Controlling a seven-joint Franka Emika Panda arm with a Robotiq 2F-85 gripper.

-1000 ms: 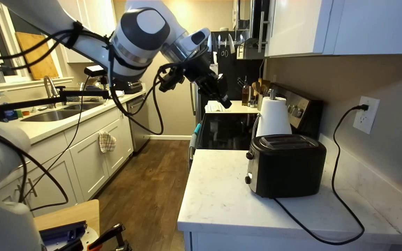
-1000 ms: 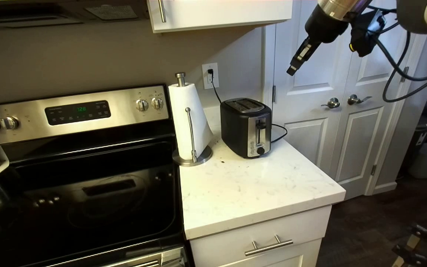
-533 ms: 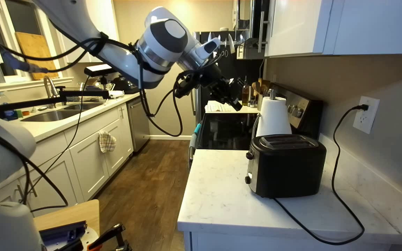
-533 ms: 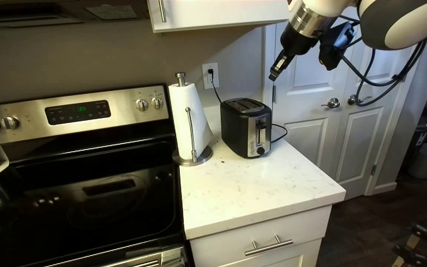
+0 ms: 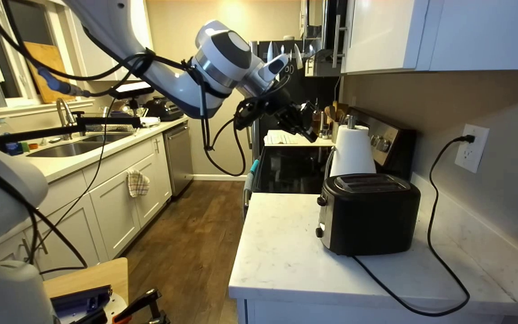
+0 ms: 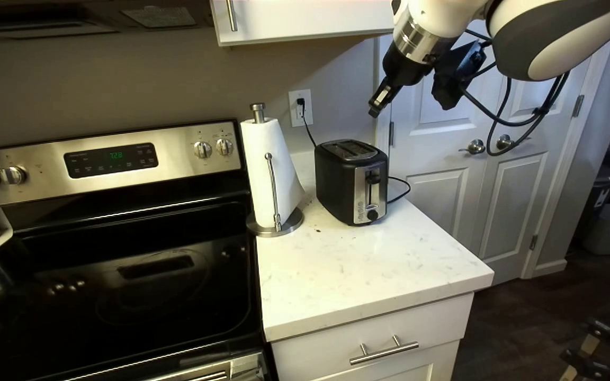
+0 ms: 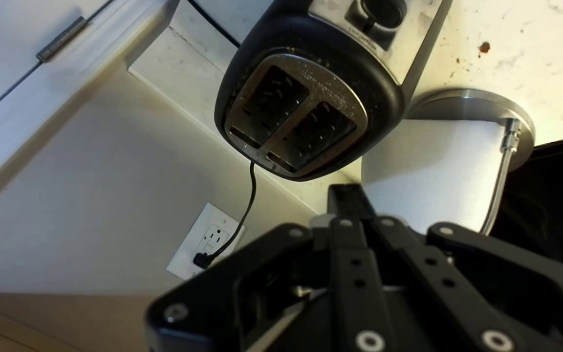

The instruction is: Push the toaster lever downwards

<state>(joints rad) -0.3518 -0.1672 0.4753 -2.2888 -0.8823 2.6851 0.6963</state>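
The black toaster with a steel front stands on the counter in both exterior views (image 5: 373, 220) (image 6: 335, 182). Its black lever (image 6: 373, 178) is at the top of the front slot, with a round knob (image 6: 372, 215) below it. The lever also shows in an exterior view (image 5: 321, 201) and, at the top edge, in the wrist view (image 7: 383, 11). My gripper (image 6: 373, 112) is shut, with its fingertips together and nothing between them. It hangs in the air above the toaster's level, apart from it. In the wrist view the gripper (image 7: 352, 195) points past the toaster's slotted top (image 7: 306, 73).
A paper towel roll (image 6: 270, 174) on a metal stand is beside the toaster, near the stove (image 6: 125, 264). The toaster's cord runs to a wall outlet (image 5: 471, 148). A white cabinet (image 6: 315, 21) hangs above the counter (image 6: 368, 275).
My arm has swung toward the toaster and come slightly lower: rightward in an exterior view, leftward in the opposite-facing one. The toaster and its lever have not moved.
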